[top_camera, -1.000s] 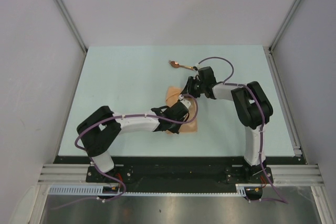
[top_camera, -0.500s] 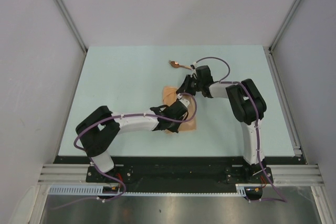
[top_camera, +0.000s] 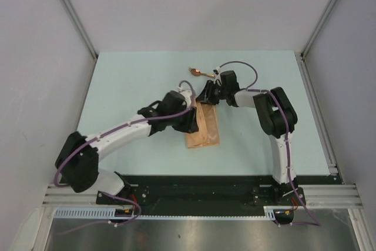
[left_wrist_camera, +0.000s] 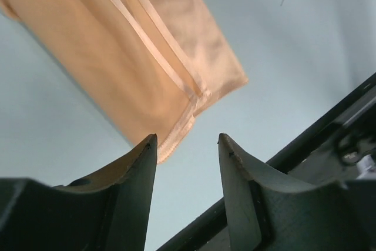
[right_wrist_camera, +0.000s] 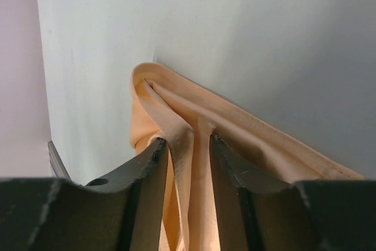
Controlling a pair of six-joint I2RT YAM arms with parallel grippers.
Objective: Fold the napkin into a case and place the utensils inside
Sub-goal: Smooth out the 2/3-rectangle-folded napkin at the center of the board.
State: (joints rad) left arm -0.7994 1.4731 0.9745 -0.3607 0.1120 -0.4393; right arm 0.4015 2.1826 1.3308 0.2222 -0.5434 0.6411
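napkin point(top_camera: 203, 127): peach-orange cloth folded into a long narrow strip. It lies flat on the tabletop point(top_camera: 129, 80), about midway between the left and right edges and in the half toward the near edge. Its length runs from far to near. A stitched hem shows along the strip in the left wrist view.
utensils point(top_camera: 198, 73): one thin copper-gold piece with a spoon bowl shows. It lies toward the far edge, about midway across, just beside the right wrist and apart from the napkin. Any others are not visible.
left hand point(left_wrist_camera: 187, 138): fingers spread with a clear gap and nothing between them. It is raised well above the napkin's near corner, and the hem edge lies below the fingertips. They do not touch.
right hand point(right_wrist_camera: 187, 139): fingers partly open around a raised fold of the napkin at the strip's far end.
arms: both reach inward and meet over the napkin's far end.
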